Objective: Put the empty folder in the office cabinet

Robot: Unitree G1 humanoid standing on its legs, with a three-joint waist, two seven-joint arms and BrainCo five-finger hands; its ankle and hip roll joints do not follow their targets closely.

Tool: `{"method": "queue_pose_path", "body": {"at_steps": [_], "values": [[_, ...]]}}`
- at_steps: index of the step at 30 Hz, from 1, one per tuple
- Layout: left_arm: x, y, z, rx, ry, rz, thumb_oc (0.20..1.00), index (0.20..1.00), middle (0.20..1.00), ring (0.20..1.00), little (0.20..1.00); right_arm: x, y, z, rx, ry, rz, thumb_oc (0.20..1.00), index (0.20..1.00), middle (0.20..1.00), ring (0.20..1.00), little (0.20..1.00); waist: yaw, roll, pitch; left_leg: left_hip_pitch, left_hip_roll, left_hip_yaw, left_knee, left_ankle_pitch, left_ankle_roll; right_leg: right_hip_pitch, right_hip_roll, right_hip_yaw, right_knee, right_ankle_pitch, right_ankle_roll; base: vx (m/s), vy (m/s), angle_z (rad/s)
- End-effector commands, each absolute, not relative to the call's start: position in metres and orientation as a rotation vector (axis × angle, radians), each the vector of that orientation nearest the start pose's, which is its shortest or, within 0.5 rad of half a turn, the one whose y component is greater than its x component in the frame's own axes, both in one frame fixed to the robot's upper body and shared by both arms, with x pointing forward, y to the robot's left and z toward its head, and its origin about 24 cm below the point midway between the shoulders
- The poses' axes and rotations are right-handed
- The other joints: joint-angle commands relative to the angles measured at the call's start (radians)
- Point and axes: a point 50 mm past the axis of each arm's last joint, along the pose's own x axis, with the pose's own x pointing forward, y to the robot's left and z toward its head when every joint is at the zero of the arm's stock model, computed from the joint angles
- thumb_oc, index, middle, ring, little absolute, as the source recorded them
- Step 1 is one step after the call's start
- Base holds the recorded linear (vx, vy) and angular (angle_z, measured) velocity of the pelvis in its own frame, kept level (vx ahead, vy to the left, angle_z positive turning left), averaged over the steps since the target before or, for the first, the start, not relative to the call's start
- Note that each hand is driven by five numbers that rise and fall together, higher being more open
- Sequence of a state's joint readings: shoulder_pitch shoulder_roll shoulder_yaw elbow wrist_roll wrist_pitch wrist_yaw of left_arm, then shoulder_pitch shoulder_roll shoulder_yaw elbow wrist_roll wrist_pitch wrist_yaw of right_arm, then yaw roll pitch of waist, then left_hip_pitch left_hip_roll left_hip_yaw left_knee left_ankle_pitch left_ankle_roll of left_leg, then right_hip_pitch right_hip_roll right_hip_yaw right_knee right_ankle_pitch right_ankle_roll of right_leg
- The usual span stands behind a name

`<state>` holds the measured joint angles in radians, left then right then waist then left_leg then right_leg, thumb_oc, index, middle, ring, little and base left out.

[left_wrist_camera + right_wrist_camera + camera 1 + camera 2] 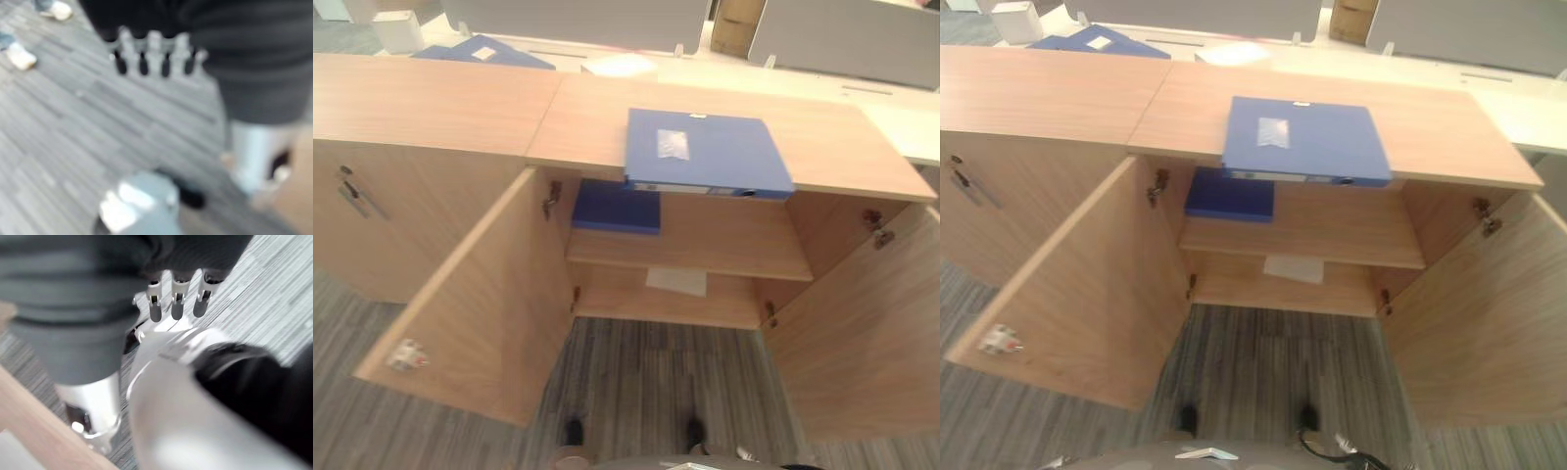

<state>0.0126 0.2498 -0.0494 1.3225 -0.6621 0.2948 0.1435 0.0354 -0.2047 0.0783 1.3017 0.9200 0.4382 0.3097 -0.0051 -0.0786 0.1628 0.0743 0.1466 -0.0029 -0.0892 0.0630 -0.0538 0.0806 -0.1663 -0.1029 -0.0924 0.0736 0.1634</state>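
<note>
Up top, blue folder (707,153) flat on cabinet (822,147), both hands (154,51) (177,296) well apart, fingers relaxed, holding nothing

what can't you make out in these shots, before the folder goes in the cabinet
- Whether the blue folder on the cabinet top is empty: it lies shut, in both eye views.
- How far the second blue folder reaches back on the upper shelf: the cabinet top covers its rear.
- What the pale sheet on the lower shelf is: too small to tell.
- Left hand: left wrist view blurred, though the fingers look straight.
</note>
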Motion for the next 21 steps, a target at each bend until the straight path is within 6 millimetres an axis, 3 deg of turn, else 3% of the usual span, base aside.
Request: {"method": "queue_pose_path", "body": {"at_steps": [1,8,12,13,15,18,21], "values": [[0.037,0.241,-0.168,-0.276,1.546,0.647,1.0,1.0,1.0,1.0,1.0,0.056,-0.196,-0.167,0.911,1.422,-0.31,1.0,1.0,1.0,1.0,1.0,-0.009,0.013,-0.03,0.049,-0.037,0.053,0.003,-0.114,0.039,-0.061,0.02,0.015,0.005,0.014,-0.003,0.14,-0.167,-0.04],[0.044,0.241,-0.168,-0.273,1.507,0.67,1.0,1.0,1.0,1.0,1.0,0.059,-0.213,-0.162,0.897,1.387,-0.288,1.0,1.0,1.0,1.0,1.0,-0.017,-0.014,-0.025,0.0,0.022,0.058,0.074,-0.083,0.013,-0.04,0.079,0.004,0.005,-0.016,-0.059,0.13,-0.228,0.04],[0.045,0.241,-0.168,-0.262,1.499,0.657,1.0,1.0,1.0,1.0,1.0,0.065,-0.217,-0.161,0.9,1.348,-0.291,1.0,1.0,1.0,1.0,1.0,-0.025,-0.01,-0.024,-0.056,0.039,0.068,0.211,-0.022,0.004,-0.032,0.102,-0.005,0.005,-0.032,-0.086,0.03,-0.118,0.0],[0.046,0.24,-0.168,-0.265,1.494,0.653,1.0,1.0,1.0,1.0,1.0,0.066,-0.218,-0.161,0.9,1.34,-0.292,1.0,1.0,1.0,1.0,1.0,-0.025,-0.009,-0.024,-0.072,0.029,0.064,0.241,-0.02,0.006,-0.03,0.106,-0.003,0.005,-0.035,-0.089,0.02,-0.044,0.02],[0.053,0.238,-0.168,-0.282,1.473,0.643,1.0,1.0,1.0,1.0,1.0,0.068,-0.219,-0.16,0.891,1.332,-0.283,1.0,1.0,1.0,1.0,1.0,-0.011,-0.004,-0.019,-0.132,-0.077,0.022,0.251,-0.043,0.029,-0.018,0.123,0.035,0.005,-0.038,-0.094,0.03,0.013,0.05],[0.053,0.235,-0.169,-0.307,1.459,0.645,1.0,1.0,1.0,1.0,1.0,0.074,-0.216,-0.16,0.861,1.35,-0.247,1.0,1.0,1.0,1.0,1.0,0.024,0.015,0.01,-0.234,-0.187,0.02,0.191,-0.022,0.031,0.016,0.159,0.067,0.005,-0.056,-0.097,0.03,0.056,-0.17],[0.06,0.233,-0.168,-0.297,1.442,0.623,1.0,1.0,1.0,1.0,1.0,0.074,-0.213,-0.161,0.896,1.34,-0.296,1.0,1.0,1.0,1.0,1.0,0.031,0.017,0.001,-0.205,-0.211,0.006,0.155,-0.033,0.052,0.017,0.164,0.065,0.005,-0.05,-0.104,0.01,0.028,-0.55]]}}
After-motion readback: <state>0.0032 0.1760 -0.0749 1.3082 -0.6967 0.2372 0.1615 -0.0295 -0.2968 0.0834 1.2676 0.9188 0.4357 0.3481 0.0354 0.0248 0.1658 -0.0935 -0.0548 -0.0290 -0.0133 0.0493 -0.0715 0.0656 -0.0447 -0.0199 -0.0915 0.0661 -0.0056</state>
